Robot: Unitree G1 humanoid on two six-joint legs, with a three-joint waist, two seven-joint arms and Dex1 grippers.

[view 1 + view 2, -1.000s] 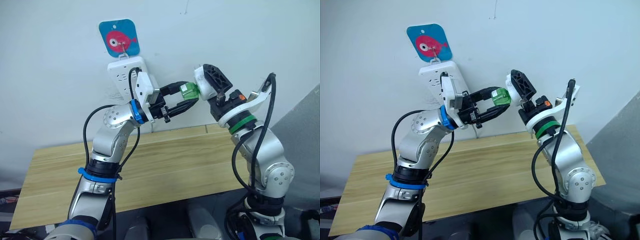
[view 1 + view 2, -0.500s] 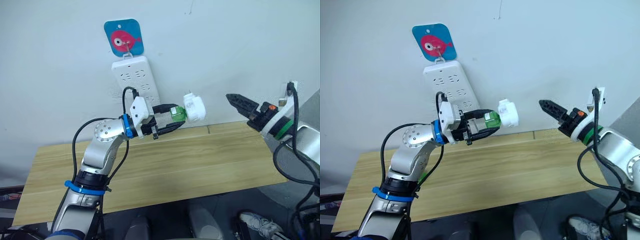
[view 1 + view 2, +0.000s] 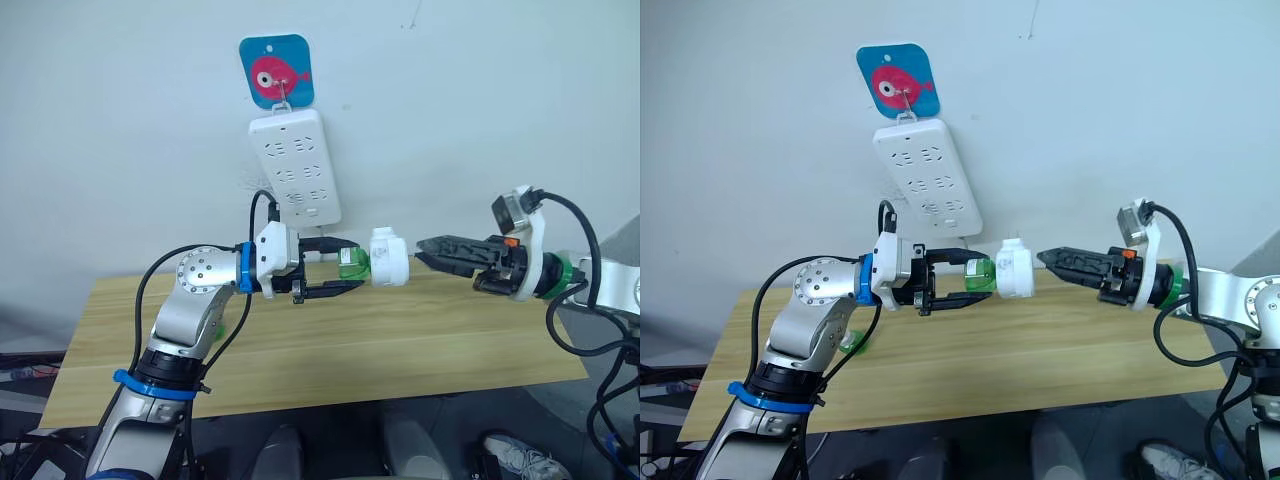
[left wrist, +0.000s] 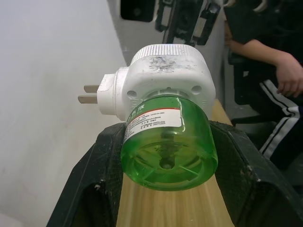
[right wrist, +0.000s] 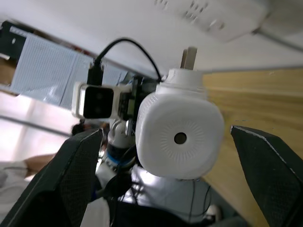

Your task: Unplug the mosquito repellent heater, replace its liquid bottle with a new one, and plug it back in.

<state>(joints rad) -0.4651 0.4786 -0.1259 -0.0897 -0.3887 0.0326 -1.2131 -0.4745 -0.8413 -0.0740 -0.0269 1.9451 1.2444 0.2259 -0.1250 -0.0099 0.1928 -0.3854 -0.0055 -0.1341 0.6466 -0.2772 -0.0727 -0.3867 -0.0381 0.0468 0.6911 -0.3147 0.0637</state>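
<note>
Left eye view showed the left arm bent at the elbow and reaching level over the tabletop (image 3: 330, 345), below the white power strip (image 3: 295, 167) on the wall. Its left end effector (image 3: 345, 277) was clamped on a green liquid bottle (image 3: 352, 264) screwed into the mosquito repellent heater (image 3: 388, 257), held in the air with its prongs toward the wall. Opposite, the right arm stretched level, its right end effector (image 3: 428, 247) spread open, tips just beside the heater.
</note>
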